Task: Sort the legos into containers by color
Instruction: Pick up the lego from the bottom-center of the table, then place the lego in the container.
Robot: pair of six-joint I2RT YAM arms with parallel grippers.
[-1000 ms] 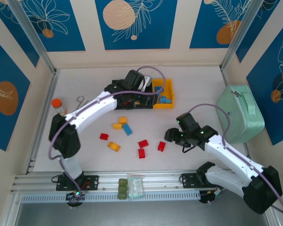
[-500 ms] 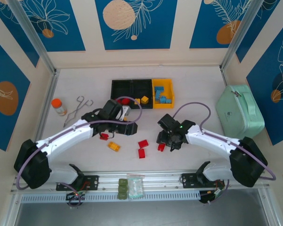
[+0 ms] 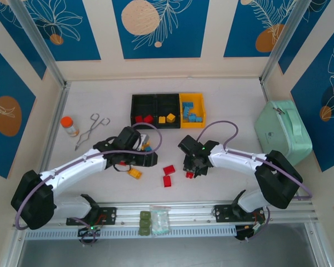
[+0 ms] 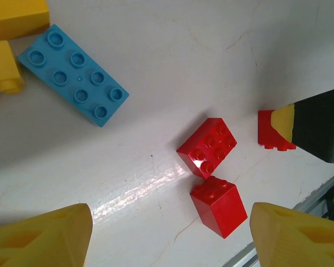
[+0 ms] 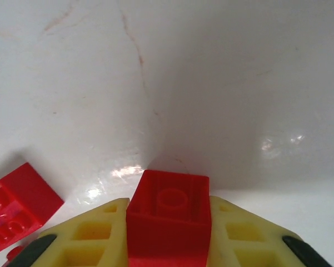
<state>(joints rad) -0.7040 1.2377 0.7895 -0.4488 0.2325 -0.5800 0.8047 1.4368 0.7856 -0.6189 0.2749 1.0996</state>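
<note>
The red lego (image 5: pixel 168 207) lies near the front edge, just right of two loose red bricks (image 4: pixel 207 146). The right gripper (image 3: pixel 191 171), open a moment ago, has now clamped it, so it looks ready to lift toward the containers (image 3: pixel 133 111) at the far centre. The left gripper (image 4: pixel 169 219) hangs released above the loose bricks.

Non-task clutter on the white table (image 3: pixel 228 100)
Mint-green case (image 3: pixel 282 135) with handle at far right edge. Orange-capped bottle (image 3: pixel 70 125) upright at far left, metal tongs (image 3: pixel 90 130) lying just beside it. Olive-green blocks (image 3: pixel 145 222) and clear bag (image 3: pixel 160 219) touching each other on the aluminium rail (image 3: pixel 200 208) at near edge. Blue leaf-print wall panels (image 3: pixel 157 28) behind.
</note>
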